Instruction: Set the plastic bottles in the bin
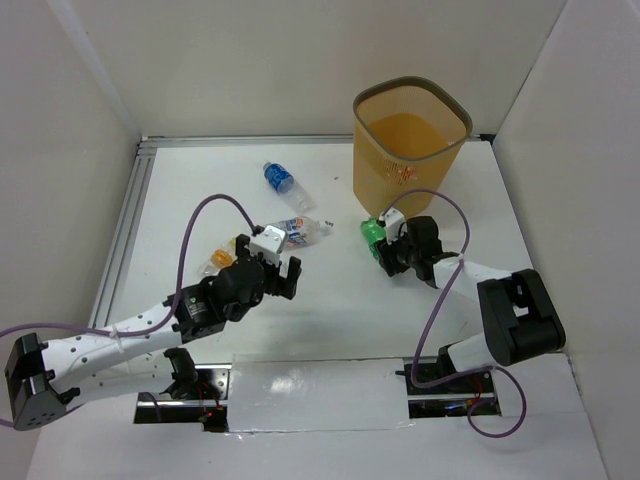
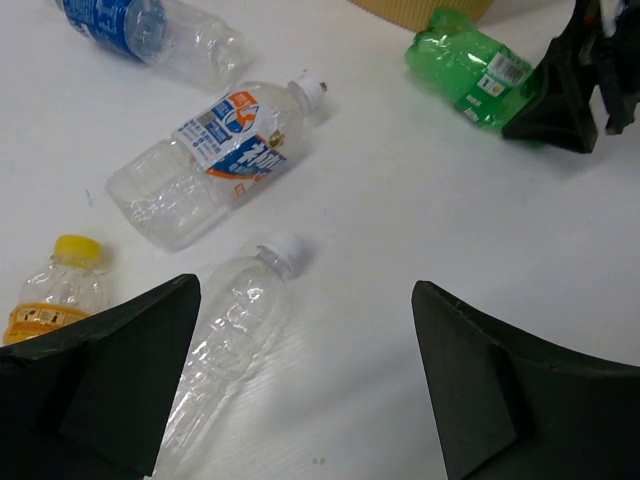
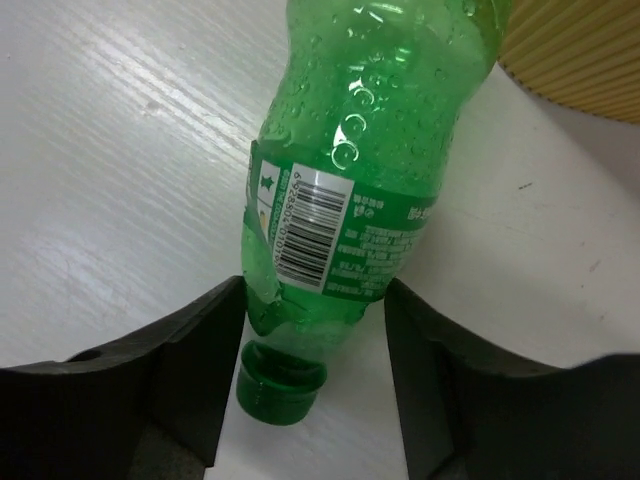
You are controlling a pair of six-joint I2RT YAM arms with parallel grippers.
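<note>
The yellow-orange bin (image 1: 410, 140) stands at the back right. A green bottle (image 1: 373, 232) lies on the table in front of it, cap toward my right arm. My right gripper (image 1: 388, 248) is closing on the green bottle (image 3: 360, 150) near its neck; the neck is between its fingers (image 3: 315, 300). My left gripper (image 1: 283, 275) is open and empty (image 2: 305, 300), high above a clear white-capped bottle (image 2: 240, 320) lying by its left finger. A clear bottle with a blue-orange label (image 1: 300, 230) (image 2: 220, 160) and a blue-labelled bottle (image 1: 280, 178) (image 2: 150, 30) lie farther back.
A small yellow-capped bottle with an orange label (image 1: 218, 260) (image 2: 55, 290) lies left of my left gripper. A metal rail (image 1: 125, 230) runs along the table's left edge. White walls enclose the table.
</note>
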